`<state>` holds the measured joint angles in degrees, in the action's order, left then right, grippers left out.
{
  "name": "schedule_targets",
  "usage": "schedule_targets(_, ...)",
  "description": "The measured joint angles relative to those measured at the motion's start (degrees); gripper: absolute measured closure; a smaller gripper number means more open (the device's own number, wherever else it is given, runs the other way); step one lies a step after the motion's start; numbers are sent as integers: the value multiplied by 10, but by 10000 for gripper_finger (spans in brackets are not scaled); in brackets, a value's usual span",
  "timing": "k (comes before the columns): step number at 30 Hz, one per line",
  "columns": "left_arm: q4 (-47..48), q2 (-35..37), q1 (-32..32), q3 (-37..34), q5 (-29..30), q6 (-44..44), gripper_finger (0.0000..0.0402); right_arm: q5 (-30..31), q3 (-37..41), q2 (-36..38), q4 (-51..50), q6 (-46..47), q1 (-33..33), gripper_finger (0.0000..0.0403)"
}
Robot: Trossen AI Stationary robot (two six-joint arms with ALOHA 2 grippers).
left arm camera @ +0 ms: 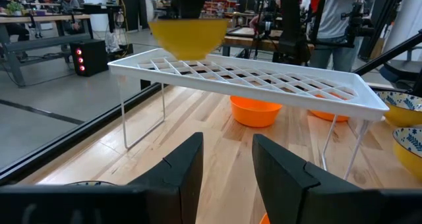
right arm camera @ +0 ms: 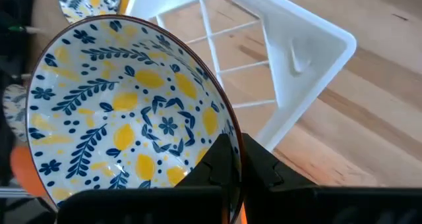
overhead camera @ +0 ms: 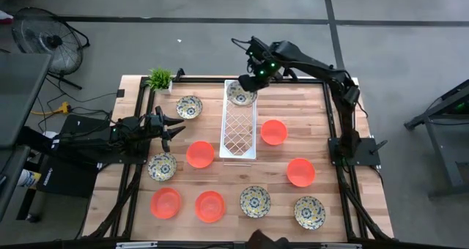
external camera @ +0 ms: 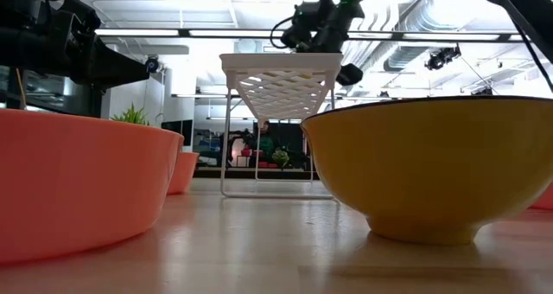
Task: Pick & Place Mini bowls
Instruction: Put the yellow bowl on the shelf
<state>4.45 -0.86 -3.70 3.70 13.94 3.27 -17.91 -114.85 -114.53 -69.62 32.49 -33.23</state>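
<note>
- I'm keeping the worktop [overhead camera: 322, 132] and white rack [overhead camera: 239, 135] beneath my right arm.
- The right gripper [overhead camera: 248, 79] is pinching the patterned bowl [right arm camera: 125, 112] by its rim, directly above the rack's far end; release goes straight down.
- The left gripper [left arm camera: 227, 168] is waiting partly open.

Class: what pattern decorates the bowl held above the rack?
Blue-and-yellow floral bowl; right wrist view.
</note>
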Motion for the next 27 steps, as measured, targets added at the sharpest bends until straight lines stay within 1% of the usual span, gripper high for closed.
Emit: schedule_targets(27,0,0,0,0,0,0,273,23,0,0,2,-8,7,393)
